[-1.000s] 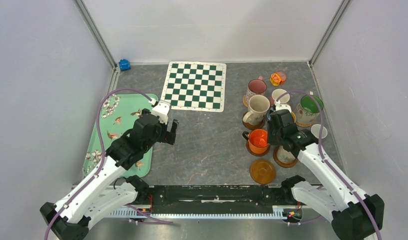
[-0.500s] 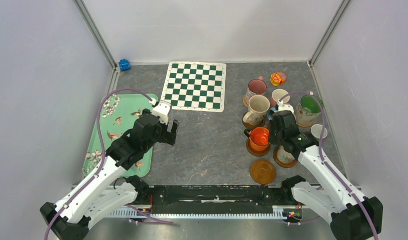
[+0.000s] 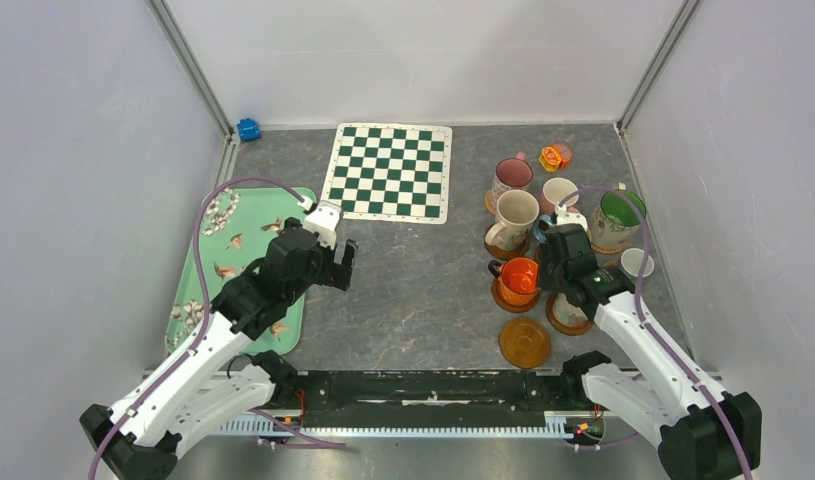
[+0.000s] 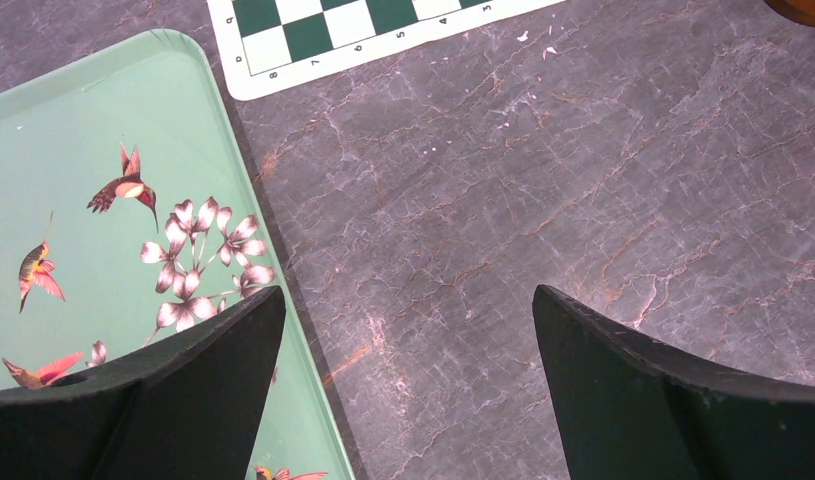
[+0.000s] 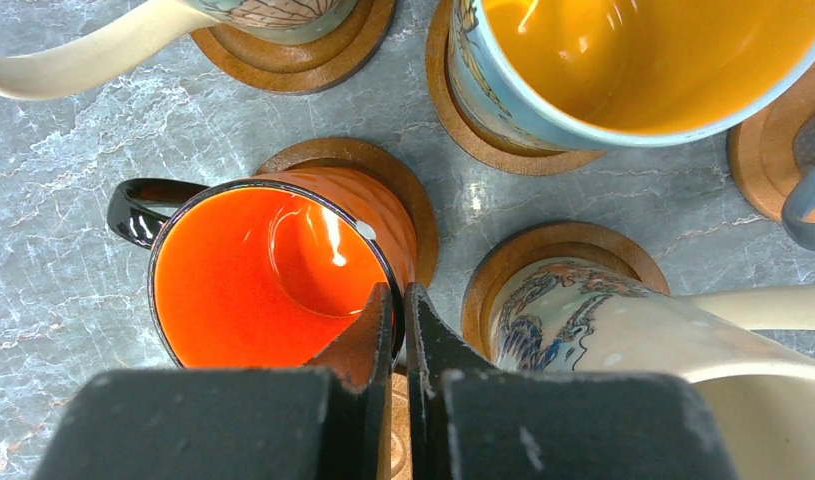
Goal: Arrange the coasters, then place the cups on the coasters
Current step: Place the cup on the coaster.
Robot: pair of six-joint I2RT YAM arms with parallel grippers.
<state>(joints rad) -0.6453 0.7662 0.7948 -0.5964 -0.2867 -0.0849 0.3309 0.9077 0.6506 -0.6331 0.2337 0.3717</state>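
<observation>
My right gripper (image 3: 538, 276) (image 5: 396, 300) is shut on the right rim of the orange cup (image 3: 519, 276) (image 5: 263, 280), one finger inside and one outside. The cup has a black handle and stands over a dark wooden coaster (image 5: 383, 165). Close beside it are a patterned cup (image 5: 623, 330) and a yellow-lined cup (image 5: 633, 60), each on a coaster. A cream cup (image 3: 513, 215), a pink-lined cup (image 3: 511, 175) and a green-lined cup (image 3: 618, 212) stand behind. An orange-tan coaster (image 3: 524, 343) lies bare near the front. My left gripper (image 3: 341, 265) (image 4: 408, 300) hangs open over the table, holding nothing.
A mint-green tray (image 3: 283, 200) (image 4: 83, 150) with bird prints lies at the left, under my left arm. The green-and-white chequered mat (image 3: 390, 171) lies at the back centre. A small blue toy (image 3: 248, 129) sits in the back left corner, an orange toy (image 3: 554, 157) behind the cups.
My right gripper and the orange cup have shifted slightly to the right and back. The left arm has not moved.
</observation>
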